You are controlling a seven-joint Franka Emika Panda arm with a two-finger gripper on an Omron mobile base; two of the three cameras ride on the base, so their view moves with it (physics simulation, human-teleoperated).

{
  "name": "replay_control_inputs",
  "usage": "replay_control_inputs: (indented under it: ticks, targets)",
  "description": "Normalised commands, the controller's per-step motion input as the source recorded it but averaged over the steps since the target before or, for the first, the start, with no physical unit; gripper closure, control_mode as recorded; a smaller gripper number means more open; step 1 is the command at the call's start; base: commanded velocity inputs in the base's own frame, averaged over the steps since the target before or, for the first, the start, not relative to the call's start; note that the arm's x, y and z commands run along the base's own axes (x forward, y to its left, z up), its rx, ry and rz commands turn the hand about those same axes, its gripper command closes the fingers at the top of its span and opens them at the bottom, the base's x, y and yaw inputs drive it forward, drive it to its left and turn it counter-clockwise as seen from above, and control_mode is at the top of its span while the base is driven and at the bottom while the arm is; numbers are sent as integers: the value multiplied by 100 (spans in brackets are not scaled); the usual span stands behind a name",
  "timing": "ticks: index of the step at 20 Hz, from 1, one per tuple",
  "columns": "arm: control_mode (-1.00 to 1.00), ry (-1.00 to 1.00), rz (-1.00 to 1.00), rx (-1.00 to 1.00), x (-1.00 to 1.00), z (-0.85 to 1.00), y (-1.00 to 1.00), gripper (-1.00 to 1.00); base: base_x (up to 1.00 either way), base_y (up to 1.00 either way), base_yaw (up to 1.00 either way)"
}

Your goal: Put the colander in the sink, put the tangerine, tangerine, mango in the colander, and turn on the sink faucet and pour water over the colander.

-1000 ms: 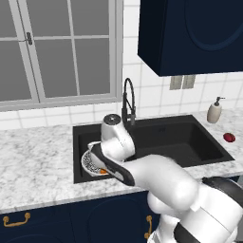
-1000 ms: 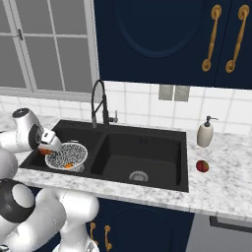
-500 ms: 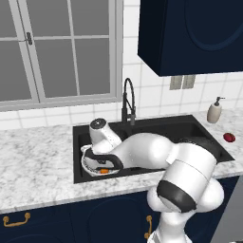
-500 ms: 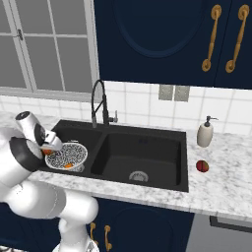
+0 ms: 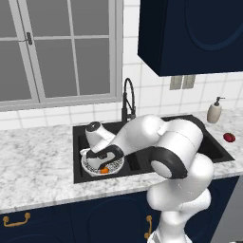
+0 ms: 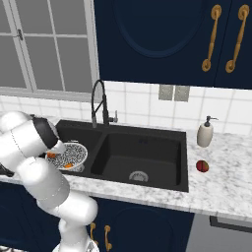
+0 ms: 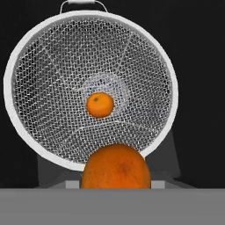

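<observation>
Swinging in over the left basin of the sink (image 6: 147, 142) and dipping lower than a second ago, with the arm's elbow now folded round across the right basin instead of hanging in front of the counter. Carrying a second tangerine (image 7: 116, 167) in the gripper (image 5: 103, 161), pinched close under the hand camera and poised at the near rim of the colander (image 7: 8, 88). Sitting already in that colander, dead centre on the mesh: the first tangerine (image 7: 100, 104). By the look of it, nearing the drop of fruit number two, which leaves the mango (image 6: 202, 166) to fetch, lying on the marble counter right of the sink, just in front of the soap dispenser (image 6: 205, 134) and well apart from the colander. Nothing running from the sink faucet (image 6: 100, 101), so the rinse not yet begun. Hard to read: fingertips masked by the fruit itself in the hand view, so grip judged from how the tangerine sits rather than from any seen contact; lower half of that fruit cut off at the bottom of the hand view; hand covered by the white arm in both base views, but only the left edge of the colander in the right one; height above the mesh impossible to tell.
</observation>
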Motion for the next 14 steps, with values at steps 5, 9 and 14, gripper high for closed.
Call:
replay_control_inputs:
  ticks: [5,9,14]
  targets:
    - [-100,0,-3,-3,8,-34,-12,100,0,0,0]
    - [-100,0,-3,-1,18,-25,-15,100,0,0,0]
    - [-100,1,-2,0,18,-21,-9,100,0,0,0]
